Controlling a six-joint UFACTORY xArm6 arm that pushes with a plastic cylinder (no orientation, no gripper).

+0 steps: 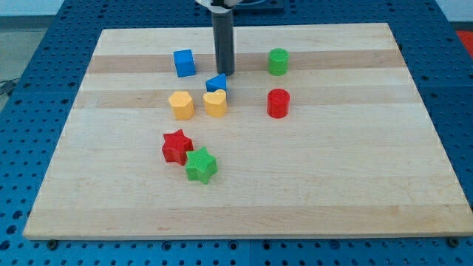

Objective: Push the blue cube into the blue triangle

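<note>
My tip (224, 73), a bare rod with no jaws to open or close, rests just above the blue triangle (216, 83) in the upper middle of the frame. The blue cube (184, 63) sits apart, up and left, on the wooden board (332, 185).

A pale wooden board (244, 199), made of lengthwise planks, is laid on a blue perforated table (22, 244). The blue surface is seen on all 4 sides. Even lighting is noted; soft shadows are cast.
</note>
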